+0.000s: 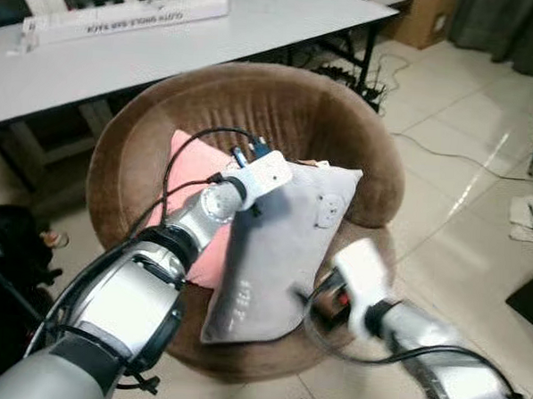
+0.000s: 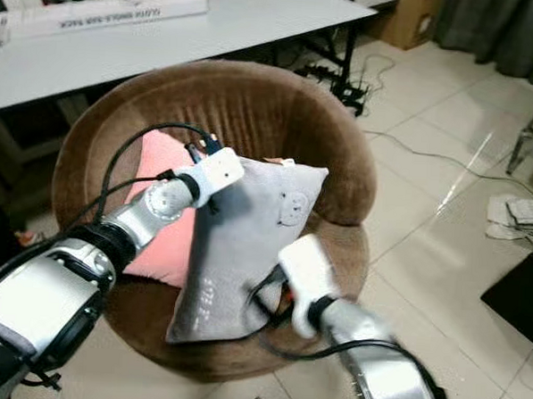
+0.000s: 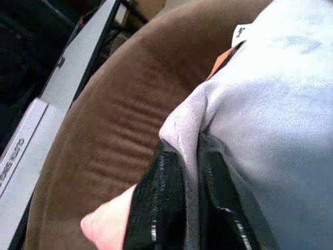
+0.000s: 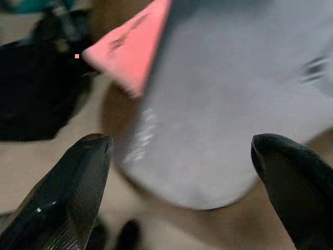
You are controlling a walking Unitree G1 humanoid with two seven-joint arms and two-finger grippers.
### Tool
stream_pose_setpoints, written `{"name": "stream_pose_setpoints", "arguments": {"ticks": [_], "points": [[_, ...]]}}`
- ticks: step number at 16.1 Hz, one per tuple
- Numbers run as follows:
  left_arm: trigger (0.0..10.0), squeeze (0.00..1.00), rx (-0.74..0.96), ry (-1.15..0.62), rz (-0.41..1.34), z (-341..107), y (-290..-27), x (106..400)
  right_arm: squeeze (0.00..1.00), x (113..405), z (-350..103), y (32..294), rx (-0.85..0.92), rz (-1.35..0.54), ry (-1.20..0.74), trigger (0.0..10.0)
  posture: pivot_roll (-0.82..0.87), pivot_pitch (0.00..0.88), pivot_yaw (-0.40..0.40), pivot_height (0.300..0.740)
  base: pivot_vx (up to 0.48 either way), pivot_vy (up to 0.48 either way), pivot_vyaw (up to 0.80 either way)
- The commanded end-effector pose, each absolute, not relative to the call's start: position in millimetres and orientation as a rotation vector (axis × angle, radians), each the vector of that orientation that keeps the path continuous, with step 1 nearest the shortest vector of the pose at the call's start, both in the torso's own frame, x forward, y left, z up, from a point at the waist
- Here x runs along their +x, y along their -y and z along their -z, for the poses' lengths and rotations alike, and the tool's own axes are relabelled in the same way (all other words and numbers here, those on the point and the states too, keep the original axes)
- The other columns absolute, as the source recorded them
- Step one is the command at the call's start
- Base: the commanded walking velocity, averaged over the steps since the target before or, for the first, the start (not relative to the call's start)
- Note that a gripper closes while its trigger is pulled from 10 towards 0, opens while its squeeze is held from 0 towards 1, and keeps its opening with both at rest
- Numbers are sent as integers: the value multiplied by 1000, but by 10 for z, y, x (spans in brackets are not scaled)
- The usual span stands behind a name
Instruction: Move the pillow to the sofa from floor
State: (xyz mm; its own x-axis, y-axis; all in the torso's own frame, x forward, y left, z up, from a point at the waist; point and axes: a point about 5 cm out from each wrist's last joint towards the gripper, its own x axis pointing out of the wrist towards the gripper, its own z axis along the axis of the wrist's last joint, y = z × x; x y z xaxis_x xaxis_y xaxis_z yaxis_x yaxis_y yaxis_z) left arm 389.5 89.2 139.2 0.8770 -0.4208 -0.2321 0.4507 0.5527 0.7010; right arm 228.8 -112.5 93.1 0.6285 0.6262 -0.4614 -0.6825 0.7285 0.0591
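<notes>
Silver arms (image 1: 127, 308); black cables (image 1: 193, 151); white wrist housings (image 2: 309, 271)

Matt grey cloth pillow (image 1: 273, 253), ribbed velvety sofa (image 1: 280, 111)

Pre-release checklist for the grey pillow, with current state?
1. Left hand pinching the grey pillow corner: ok.
2. Right hand open, off the pillow: ok.
3. Pillow on the brown chair seat: ok, leaning on the pink pillow.
4. Lower pillow edge inside the seat rim: ok.
5. Wrist cable free of the pillow: ok.
</notes>
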Motion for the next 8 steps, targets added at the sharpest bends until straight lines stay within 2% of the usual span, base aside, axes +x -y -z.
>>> {"name": "stream_pose_setpoints", "arguments": {"ticks": [1, 3, 8], "points": [[10000, 1000, 855, -19, 491, -1487, -895, 3939, 0, 2288, -943, 1079, -106, -812, -493, 10000, -256, 114, 74, 740, 0, 0, 0], [10000, 1000, 863, -20, 480, -1498, -922, 3949, 0, 2315, -929, 1057, -128, -878, -500, 10000, -247, 110, 64, 740, 0, 0, 0], [10000, 1000, 883, 9, 405, -1641, -1027, 4017, 0, 2546, -992, 1079, -142, -842, -447, 10000, -234, 85, 56, 740, 0, 0, 0]]}}
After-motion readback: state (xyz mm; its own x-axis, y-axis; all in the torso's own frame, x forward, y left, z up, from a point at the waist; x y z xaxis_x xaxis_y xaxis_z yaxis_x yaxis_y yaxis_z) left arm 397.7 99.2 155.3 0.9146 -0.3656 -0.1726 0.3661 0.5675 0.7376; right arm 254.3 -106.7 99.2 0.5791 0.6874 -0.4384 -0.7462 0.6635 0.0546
